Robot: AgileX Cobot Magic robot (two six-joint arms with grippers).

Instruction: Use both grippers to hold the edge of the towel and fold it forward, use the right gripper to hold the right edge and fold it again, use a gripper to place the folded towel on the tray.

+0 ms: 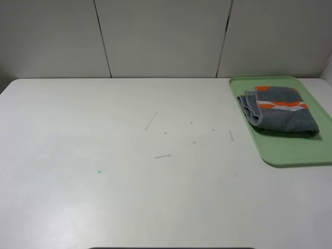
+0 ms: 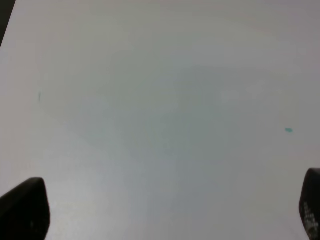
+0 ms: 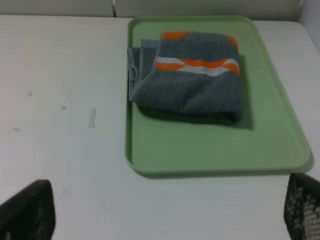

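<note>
Two sets of dark fingertips frame the nearest ground: the left gripper shows one tip at each lower corner of its wrist view, spread wide with only bare white table between them, and the right gripper is likewise spread wide and holds nothing, its tips apart over the table just short of the tray. Neither arm appears in the high view, so both seem drawn back toward the near edge. Farther out, a few faint scuffs and a small teal speck mark the middle of the table. Beyond those, at the far right, the green tray lies flat, and the towel rests on it, toward the tray's far end, with its left edge over the left rim, folded into a thick grey pad with an orange and white band. Judging by that, the folds and the placing look complete, and the step in hand is simply to stay clear: keep both grippers parted, high and away from the tray rim so nothing drags the pad open. The towel's long axis runs across the tray's width, left to right in the high view, with its layered loose edges facing left toward the table's centre and the rounded fold on the near right side.
</note>
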